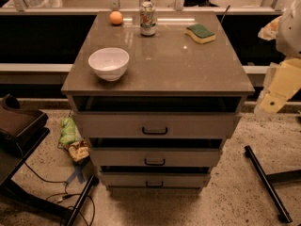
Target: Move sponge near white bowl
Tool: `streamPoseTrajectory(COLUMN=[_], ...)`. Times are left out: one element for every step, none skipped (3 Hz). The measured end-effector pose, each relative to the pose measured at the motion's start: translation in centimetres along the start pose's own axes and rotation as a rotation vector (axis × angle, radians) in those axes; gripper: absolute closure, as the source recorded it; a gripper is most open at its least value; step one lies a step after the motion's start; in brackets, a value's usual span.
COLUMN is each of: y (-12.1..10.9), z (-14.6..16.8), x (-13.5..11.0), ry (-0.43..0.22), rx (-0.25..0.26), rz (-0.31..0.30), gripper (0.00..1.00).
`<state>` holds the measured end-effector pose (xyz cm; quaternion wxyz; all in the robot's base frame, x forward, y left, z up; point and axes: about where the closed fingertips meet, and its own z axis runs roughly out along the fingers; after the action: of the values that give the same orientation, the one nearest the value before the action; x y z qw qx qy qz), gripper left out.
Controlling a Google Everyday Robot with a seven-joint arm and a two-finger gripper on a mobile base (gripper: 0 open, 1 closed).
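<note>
The sponge (201, 33), yellow with a dark green top, lies flat at the back right of the cabinet top. The white bowl (108, 63) stands upright at the front left of the same top, well apart from the sponge. My gripper's white body and cream fingers (281, 81) show, at the right edge of the camera view. They are beside the cabinet and off its top. My gripper is in view.
A drink can (147, 19) stands at the back middle and a small orange ball (116, 17) at the back left. The grey cabinet top (188, 69) sits over three drawers (155, 131). A railing runs behind. Cables and litter (70, 138) lie on the floor to the left.
</note>
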<state>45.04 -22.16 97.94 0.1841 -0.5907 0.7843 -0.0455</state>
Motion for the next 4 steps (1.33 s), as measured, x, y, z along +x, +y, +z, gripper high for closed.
streamPoseTrajectory(y=[-4.8, -10.0, -16.3, -20.2], z=[1.4, 3.0, 4.7, 6.0], x=[0.8, 2.7, 3.6, 4.2], ry=[-0.078, -0.194, -0.358, -0.506], rx=[0.105, 0.202, 0.303, 0.383], rz=[0.099, 0.234, 0.349, 0.464], gripper=[0.0, 0.0, 0.0, 0.0])
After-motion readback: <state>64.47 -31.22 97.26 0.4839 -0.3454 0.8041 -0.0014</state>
